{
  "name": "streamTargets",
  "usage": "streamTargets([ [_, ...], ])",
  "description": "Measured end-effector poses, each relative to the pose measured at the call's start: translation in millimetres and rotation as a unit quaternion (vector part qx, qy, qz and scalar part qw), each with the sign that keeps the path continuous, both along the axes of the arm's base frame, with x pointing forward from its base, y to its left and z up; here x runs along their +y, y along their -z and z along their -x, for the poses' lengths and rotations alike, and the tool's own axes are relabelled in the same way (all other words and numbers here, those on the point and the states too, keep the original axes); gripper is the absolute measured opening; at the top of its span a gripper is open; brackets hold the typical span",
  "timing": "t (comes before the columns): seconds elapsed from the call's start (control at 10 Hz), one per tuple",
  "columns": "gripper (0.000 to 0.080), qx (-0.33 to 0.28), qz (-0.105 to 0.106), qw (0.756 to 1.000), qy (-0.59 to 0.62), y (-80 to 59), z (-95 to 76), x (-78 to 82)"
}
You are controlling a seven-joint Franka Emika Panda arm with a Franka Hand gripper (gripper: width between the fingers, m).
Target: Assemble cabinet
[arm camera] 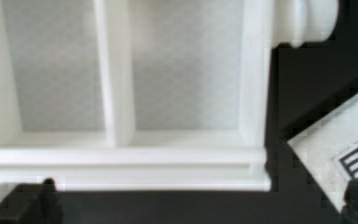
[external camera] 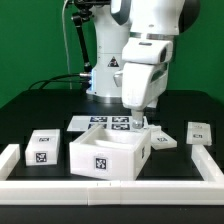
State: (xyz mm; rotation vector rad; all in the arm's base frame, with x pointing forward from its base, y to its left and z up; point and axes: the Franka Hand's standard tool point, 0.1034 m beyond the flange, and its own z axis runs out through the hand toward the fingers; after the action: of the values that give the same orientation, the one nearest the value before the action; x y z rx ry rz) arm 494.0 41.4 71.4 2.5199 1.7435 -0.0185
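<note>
The cabinet body is a white hollow box with a tag on its front, standing at the middle front of the table. In the wrist view its inside shows two bays split by a divider, with a round white peg at one corner. My gripper hangs just behind the body's far right corner, above the table. Its fingers stand wide apart with only black table between them, so the gripper is open and empty.
A tagged white block lies at the exterior view's left. Two tagged white parts lie at its right. The marker board lies behind the body. A low white border rail runs along the front and sides. A tagged white piece shows beside the body.
</note>
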Motion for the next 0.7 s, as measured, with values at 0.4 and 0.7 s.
streamTargets([
  [0.4, 0.0798, 0.004, 0.000, 1.000, 0.003, 2.7, 3.4, -3.2],
  [0.7, 0.0798, 0.007, -0.009, 1.000, 0.004, 25.0, 28.2, -7.9],
])
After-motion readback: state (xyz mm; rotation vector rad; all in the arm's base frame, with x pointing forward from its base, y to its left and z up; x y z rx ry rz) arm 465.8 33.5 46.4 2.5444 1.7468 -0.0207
